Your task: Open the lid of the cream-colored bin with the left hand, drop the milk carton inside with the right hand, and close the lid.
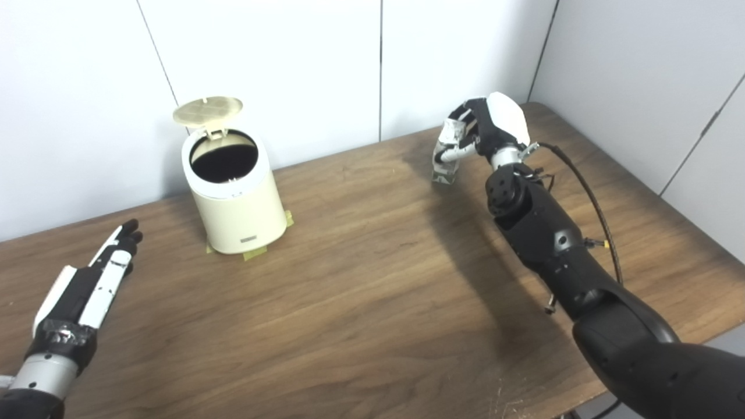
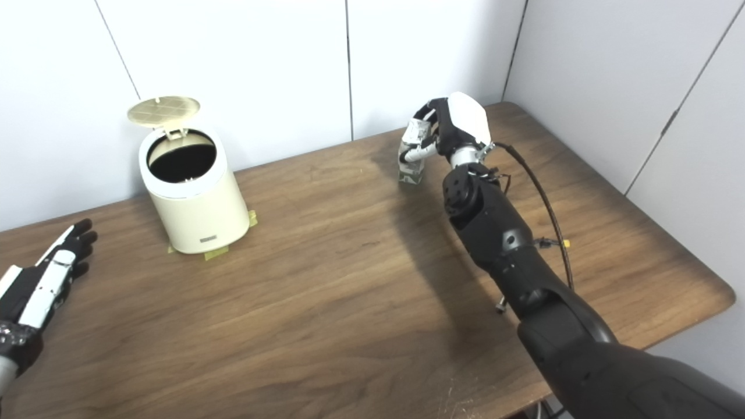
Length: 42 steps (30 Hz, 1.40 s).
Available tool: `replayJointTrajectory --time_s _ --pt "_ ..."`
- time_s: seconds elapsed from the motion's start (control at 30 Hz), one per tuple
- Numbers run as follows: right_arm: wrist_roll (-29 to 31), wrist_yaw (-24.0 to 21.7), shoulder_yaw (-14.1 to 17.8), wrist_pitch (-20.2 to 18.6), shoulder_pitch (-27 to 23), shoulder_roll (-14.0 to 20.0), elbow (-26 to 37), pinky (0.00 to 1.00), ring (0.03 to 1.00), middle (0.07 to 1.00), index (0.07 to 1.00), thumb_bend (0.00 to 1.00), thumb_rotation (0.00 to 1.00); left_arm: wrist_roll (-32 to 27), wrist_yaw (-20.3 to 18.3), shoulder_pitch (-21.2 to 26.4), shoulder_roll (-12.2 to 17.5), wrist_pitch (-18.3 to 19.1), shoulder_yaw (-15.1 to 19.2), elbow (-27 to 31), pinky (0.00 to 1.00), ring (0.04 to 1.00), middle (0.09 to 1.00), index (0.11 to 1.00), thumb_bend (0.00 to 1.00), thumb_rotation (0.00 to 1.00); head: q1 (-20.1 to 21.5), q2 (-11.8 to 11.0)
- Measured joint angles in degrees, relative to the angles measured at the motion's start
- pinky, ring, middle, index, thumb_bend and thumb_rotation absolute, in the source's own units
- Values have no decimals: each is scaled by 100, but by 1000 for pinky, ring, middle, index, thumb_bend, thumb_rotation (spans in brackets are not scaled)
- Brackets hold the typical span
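Note:
The cream-colored bin (image 1: 236, 203) stands at the back left of the table, its round lid (image 1: 208, 110) flipped up and the dark inside showing. My right hand (image 1: 486, 131) is at the back right, fingers wrapped around the small milk carton (image 1: 447, 154), which looks upright and at or just above the tabletop. My left hand (image 1: 96, 276) hovers above the table at the front left, fingers stretched flat and apart, holding nothing, well left of the bin.
Yellow tape marks (image 1: 256, 251) sit under the bin's base. A black cable (image 1: 588, 198) loops along my right forearm. The wooden table (image 1: 361, 279) ends at the wall behind and at a rounded corner on the right.

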<state>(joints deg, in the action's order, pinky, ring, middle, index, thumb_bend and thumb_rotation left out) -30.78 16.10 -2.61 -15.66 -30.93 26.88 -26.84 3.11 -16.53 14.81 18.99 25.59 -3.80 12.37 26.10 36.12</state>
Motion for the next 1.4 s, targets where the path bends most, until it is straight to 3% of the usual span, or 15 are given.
replayJointTrajectory --time_s 0.4,0.6,0.87,1.17,1.4 --pt "-42 80 -62 204 64 15 42 338 416 503 485 501 0 88 0 -10 -2 40 3 58 1000 999 975 995 492 1000 -149 18" --pt "-202 -115 -144 183 414 -33 1161 331 420 509 492 500 0 112 1 -11 -18 39 -6 53 1000 1000 962 976 519 1000 -343 0" --pt "-397 -495 -260 181 420 -82 2372 356 422 506 491 502 0 163 1 -19 -70 -101 -90 -54 1000 1000 970 976 585 1000 -720 9" --pt "-500 -1050 -444 186 381 -549 3373 358 409 499 498 501 0 263 41 -107 -201 -427 -201 -159 950 959 961 965 612 1000 -1406 9" --pt "-608 -1081 -567 354 85 -990 3470 351 394 500 507 499 0 441 103 -211 -320 -480 -274 -218 945 957 953 953 645 1000 -1889 -18"
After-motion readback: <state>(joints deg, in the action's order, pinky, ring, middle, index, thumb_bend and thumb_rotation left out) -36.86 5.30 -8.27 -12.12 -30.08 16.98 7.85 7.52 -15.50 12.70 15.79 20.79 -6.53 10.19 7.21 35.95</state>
